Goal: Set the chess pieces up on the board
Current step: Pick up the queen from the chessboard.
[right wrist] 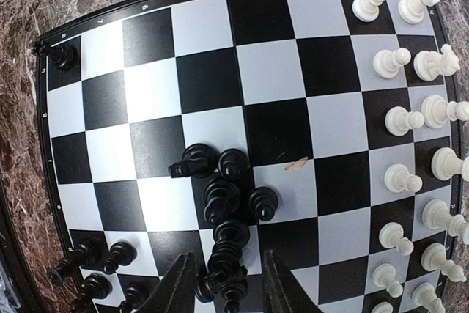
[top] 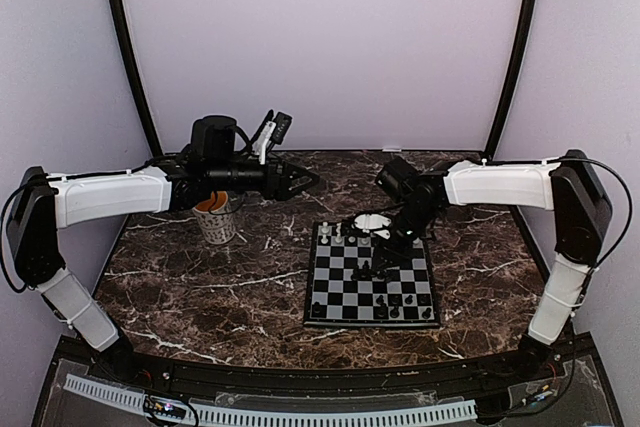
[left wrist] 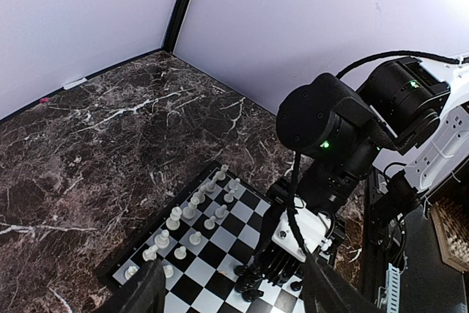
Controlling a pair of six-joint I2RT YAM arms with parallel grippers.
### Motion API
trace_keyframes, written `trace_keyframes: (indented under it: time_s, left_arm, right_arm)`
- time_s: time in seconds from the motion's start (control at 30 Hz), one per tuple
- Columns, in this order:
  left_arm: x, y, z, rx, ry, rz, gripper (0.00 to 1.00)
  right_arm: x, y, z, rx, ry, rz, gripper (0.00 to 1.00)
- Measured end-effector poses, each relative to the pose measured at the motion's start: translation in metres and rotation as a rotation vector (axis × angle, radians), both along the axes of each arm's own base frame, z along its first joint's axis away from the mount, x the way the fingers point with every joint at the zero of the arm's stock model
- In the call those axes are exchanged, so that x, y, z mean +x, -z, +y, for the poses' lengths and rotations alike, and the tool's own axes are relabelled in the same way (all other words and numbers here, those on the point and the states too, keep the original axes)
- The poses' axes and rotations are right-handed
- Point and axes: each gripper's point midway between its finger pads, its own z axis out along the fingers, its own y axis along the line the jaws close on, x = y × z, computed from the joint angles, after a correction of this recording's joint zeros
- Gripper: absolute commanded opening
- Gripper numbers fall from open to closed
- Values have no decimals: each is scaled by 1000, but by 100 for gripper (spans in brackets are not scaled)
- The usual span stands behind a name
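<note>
On the right half of the counter (top: 200, 287), nearer its near edge than its far one, the board (top: 345, 292) is found. White pieces (right wrist: 399, 121) are ranked in two rows along the board side facing the counter's far edge. About half the black pieces (right wrist: 223, 196) are seen on the side facing the near edge; the others are bunched in a tight knot near the board's middle, several touching. The right claw (right wrist: 227, 258) is held directly above that knot, pointing down. Its jaws are set moderately apart and straddle the nearest upright pieces; a gap is seen on either side, so nothing is judged to be gripped. One piece at the knot's far end appears to be tipped over. The rest stand with their long axes straight up toward the claw, so a plain vertical descent is judged sufficient. Crowding is noted as the hazard, since neighbours may be knocked. The left claw (top: 308, 182) is held spread wide and empty over the far part of the counter beside the mug (top: 218, 219), well apart from the board. The right arm is clearly the nearer.
</note>
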Motion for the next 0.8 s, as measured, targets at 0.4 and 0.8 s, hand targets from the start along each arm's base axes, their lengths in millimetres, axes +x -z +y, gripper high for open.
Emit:
trace_keyframes:
  time_s: [0.4,0.8]
  left_arm:
    - [0,0,0,-2,-1,5,66]
    - [0,0,0,-3,-1,8,66]
  right_arm:
    - [1,-1,2,9,6,-2,12]
    - [3,-9,0,13,12,-24,10]
